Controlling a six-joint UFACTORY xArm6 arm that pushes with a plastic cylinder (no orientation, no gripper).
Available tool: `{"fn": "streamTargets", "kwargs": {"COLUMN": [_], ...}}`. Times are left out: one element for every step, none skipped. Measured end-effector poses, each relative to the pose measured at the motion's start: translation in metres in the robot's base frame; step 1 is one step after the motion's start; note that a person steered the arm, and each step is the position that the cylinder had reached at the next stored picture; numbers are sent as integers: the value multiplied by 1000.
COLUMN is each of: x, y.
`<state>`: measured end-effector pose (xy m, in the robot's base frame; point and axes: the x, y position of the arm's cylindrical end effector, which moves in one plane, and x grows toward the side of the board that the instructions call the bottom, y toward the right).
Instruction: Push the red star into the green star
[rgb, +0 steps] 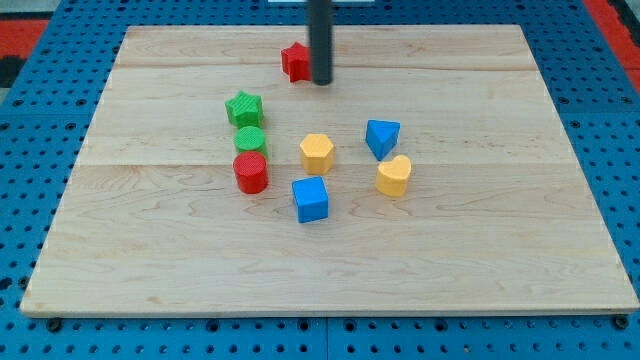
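Red is the colour of the star (294, 61) I must move, and it lies near the top of the wooden board (500, 250), a little left of centre. The green star (243, 107) lies from it at about 7 o'clock, near but clearly apart. To do this step well, I judge that my tip (321, 82) should go behind the red star, to its 1 o'clock side, so that the push runs straight along the line to the green star. A push from the wrong side would send the red star away to the left, past the target. The push should be slow, because a star can turn on its points and slip off the rod.

At this moment my tip stands just beside the red star, at its 3 to 4 o'clock side; I cannot tell if they touch. The rod holds nothing; it is only a plain dark stick.

Below the green star, at 6 o'clock, a green cylinder (250, 139) and a red cylinder (251, 172) stand close together, so the push should stop at contact.
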<state>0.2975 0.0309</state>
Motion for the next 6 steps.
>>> {"fn": "streamTargets", "kwargs": {"x": [-46, -101, -60, -66, -47, -11], "y": [36, -33, -86, -27, -22, -91]}}
